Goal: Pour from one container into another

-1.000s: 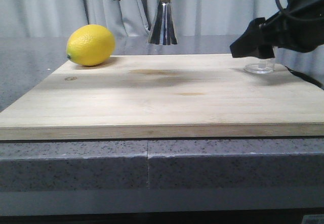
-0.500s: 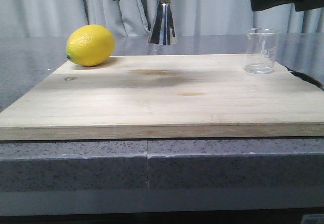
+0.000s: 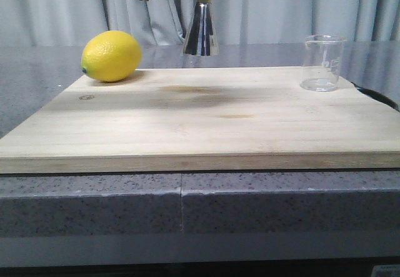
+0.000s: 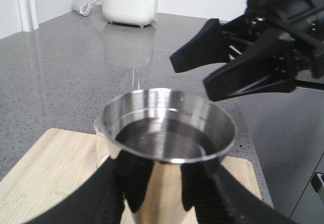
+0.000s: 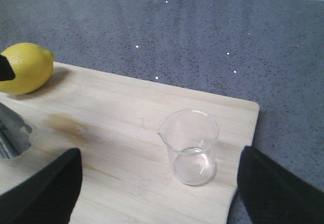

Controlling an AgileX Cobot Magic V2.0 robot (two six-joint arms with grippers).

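The left hand is clamped on the shiny steel hourglass-shaped jigger, its black padded fingers pressing the smooth cone just below the rim; the upper cup, directly above that grip, holds any liquid well below the brim, and the pour into it looks done. Below the right hand, whose two black fingers stand wide apart with nothing between them, the small clear glass beaker stands upright on the pale wooden board, its pour lip turned toward the faint damp stain in the grain; it looks empty or nearly so. I judge that what remains is mainly setting the jigger down. Farther from the right hand, past the stain, lies the matte yellow lemon, and beyond the board spreads the speckled grey stone surface.
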